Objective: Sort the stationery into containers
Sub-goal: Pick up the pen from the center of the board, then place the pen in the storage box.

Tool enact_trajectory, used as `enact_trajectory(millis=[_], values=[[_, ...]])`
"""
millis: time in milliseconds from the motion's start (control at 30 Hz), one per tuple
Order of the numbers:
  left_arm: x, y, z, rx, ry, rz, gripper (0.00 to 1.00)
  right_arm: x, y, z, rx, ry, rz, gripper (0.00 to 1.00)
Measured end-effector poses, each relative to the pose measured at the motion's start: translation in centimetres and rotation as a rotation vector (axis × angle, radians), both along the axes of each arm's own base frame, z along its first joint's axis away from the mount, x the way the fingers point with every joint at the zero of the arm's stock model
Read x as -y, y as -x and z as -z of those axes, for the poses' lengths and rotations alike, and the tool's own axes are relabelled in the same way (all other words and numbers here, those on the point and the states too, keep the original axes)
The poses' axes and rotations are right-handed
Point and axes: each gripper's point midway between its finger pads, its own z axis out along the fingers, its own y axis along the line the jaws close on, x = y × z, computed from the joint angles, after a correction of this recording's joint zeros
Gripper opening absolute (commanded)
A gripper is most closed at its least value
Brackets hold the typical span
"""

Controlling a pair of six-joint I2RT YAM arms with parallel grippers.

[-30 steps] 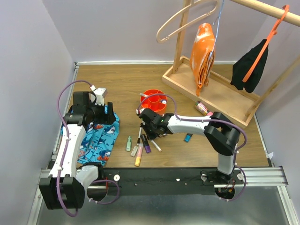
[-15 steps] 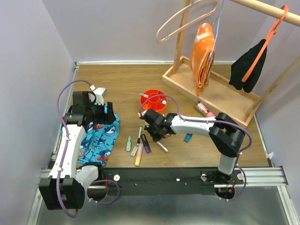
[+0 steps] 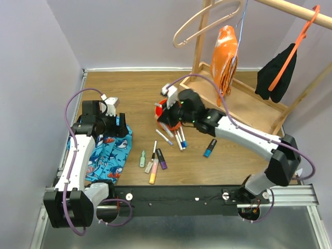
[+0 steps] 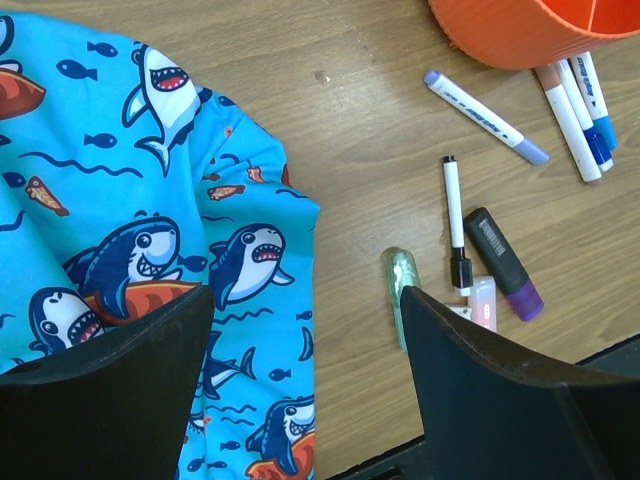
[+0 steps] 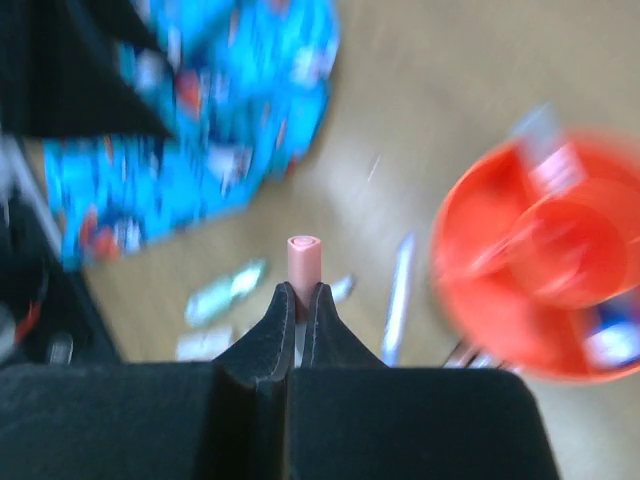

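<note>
From above, your right hand (image 3: pixel 167 118) hangs over the round red-orange plastic bowl (image 3: pixel 161 110). At least 8 markers and pens (image 3: pixel 154 150) lie on the wooden table (image 3: pixel 129 93) near it, so I judge most of the sorting is left.

In the left wrist view, your left hand (image 4: pixel 305 300) is wide open and empty, over the edge of the blue shark-print cloth (image 4: pixel 120 180).

In the blurred right wrist view, the right hand (image 5: pixel 300 295) is pinched on a pink-tipped marker (image 5: pixel 304 250). The bowl (image 5: pixel 445 215) lies to its right and seems to have a few pieces inside.

Red-orange bowl (image 4: pixel 510 35) on the worktop (image 4: pixel 350 100); pens (image 4: pixel 487 117) lie flat beside it; a pink-tipped marker (image 5: pixel 303 252) is pinched in the right claw (image 5: pixel 301 292).
</note>
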Motion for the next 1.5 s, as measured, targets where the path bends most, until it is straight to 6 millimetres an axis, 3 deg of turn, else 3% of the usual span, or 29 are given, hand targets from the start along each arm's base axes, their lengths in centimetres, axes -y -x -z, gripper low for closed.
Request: enact_trajectory(millis=[67, 167, 300, 433, 667, 1000, 1267, 1300, 1333, 1433, 1500], values=[[0.1, 0.0, 0.1, -0.004, 0.003, 0.004, 0.84, 0.4, -2.3, -3.2, 0.09, -0.108, 0.038, 0.01], [0.2, -0.1, 0.2, -0.008, 0.007, 0.01, 0.84, 1.4, -7.4, -8.5, 0.258, -0.279, 0.13, 0.01], [0.3, -0.3, 0.6, -0.019, 0.01, 0.023, 0.84, 2.6, -12.1, -10.8, 0.395, -0.368, 0.216, 0.0], [0.4, -0.5, 1.2, -0.04, 0.014, 0.032, 0.84, 2.1, -14.6, -10.2, 0.466, -0.393, 0.228, 0.0], [0.4, -0.8, 2.1, -0.068, 0.016, 0.032, 0.84, 0.8, -16.6, -7.7, 0.512, -0.404, 0.216, 0.01], [0.4, -1.3, 3.1, -0.097, 0.018, 0.03, 0.84, 0.7, -18.6, -6.2, 0.557, -0.429, 0.228, 0.01], [0.4, -1.7, 3.6, -0.109, 0.02, 0.028, 0.85, 0.7, -19.4, -2.0, 0.536, -0.362, 0.224, 0.01], [0.4, -1.7, 3.6, -0.11, 0.02, 0.028, 0.85, 0.7, -19.4, -1.5, 0.532, -0.353, 0.223, 0.04], [0.4, -1.7, 3.6, -0.11, 0.02, 0.028, 0.85, 0.7, -19.4, -1.2, 0.53, -0.346, 0.222, 0.19], [0.4, -1.8, 3.6, -0.109, 0.02, 0.028, 0.84, 0.7, -19.5, -0.2, 0.522, -0.324, 0.219, 0.38], [0.4, -1.8, 3.6, -0.108, 0.02, 0.028, 0.84, 0.8, -19.4, 0.2, 0.517, -0.312, 0.218, 0.43]])
